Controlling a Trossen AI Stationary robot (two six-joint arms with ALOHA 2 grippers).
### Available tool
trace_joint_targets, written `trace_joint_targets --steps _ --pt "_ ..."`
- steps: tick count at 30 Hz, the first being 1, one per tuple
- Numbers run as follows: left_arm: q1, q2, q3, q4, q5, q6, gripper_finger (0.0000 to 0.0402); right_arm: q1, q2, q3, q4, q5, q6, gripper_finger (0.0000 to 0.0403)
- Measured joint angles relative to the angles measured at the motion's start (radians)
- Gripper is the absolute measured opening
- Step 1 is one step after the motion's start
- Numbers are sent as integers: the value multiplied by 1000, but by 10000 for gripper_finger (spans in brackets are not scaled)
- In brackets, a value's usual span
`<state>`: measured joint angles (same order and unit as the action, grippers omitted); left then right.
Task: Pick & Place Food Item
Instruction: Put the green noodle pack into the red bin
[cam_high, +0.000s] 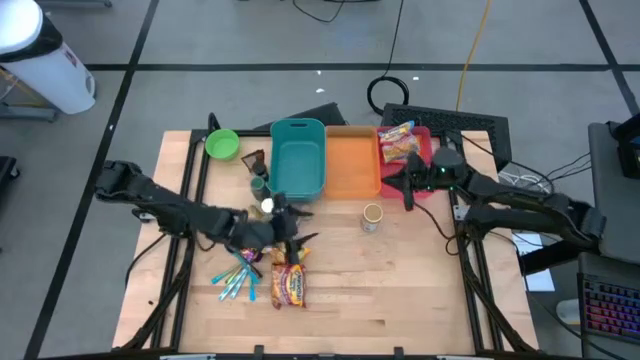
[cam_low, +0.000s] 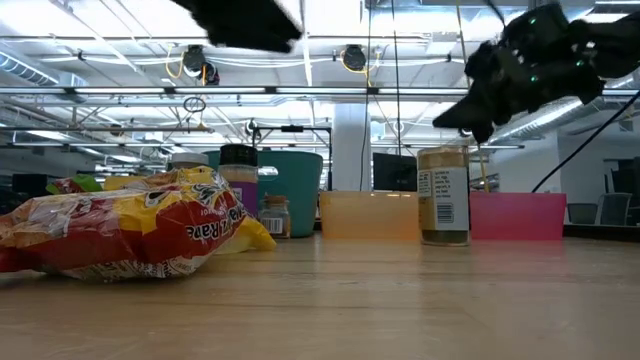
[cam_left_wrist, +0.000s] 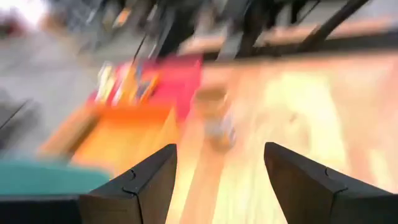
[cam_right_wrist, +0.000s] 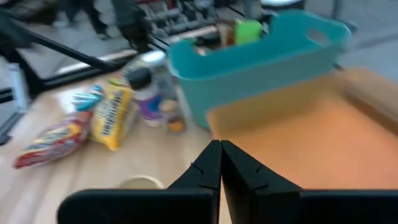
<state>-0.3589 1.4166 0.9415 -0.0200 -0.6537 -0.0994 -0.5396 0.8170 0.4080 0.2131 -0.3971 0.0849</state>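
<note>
A red and yellow noodle packet (cam_high: 290, 287) (cam_low: 120, 232) lies flat on the table's near left, beside a yellow packet (cam_high: 268, 258) (cam_right_wrist: 112, 116). Two other snack packets lie in the pink bin (cam_high: 428, 148). A small jar (cam_high: 372, 216) (cam_low: 443, 195) stands upright in the middle of the table. My left gripper (cam_high: 298, 228) (cam_left_wrist: 217, 180) hovers open just beyond the packets, pointing toward the jar, with nothing between its fingers. My right gripper (cam_high: 408, 192) (cam_right_wrist: 221, 163) is shut and empty, raised over the pink bin's near left corner.
Along the far side stand a teal bin (cam_high: 298, 158) (cam_right_wrist: 261, 50), an orange bin (cam_high: 352, 165) (cam_right_wrist: 311, 130) and a green bowl (cam_high: 222, 145). Spice bottles (cam_high: 260, 190) (cam_right_wrist: 147, 93) stand by the teal bin. Blue pens (cam_high: 235, 280) lie left of the packets. Bare wood lies at the near right.
</note>
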Motion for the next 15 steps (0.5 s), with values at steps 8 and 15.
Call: trace_joint_targets --steps 8,15 --pt "-128 0 163 -839 -160 -752 250 91 -51 0 5 7 0 0" --pt "-170 0 83 -1247 2 -1433 250 121 -50 -1 -1 7 6 0"
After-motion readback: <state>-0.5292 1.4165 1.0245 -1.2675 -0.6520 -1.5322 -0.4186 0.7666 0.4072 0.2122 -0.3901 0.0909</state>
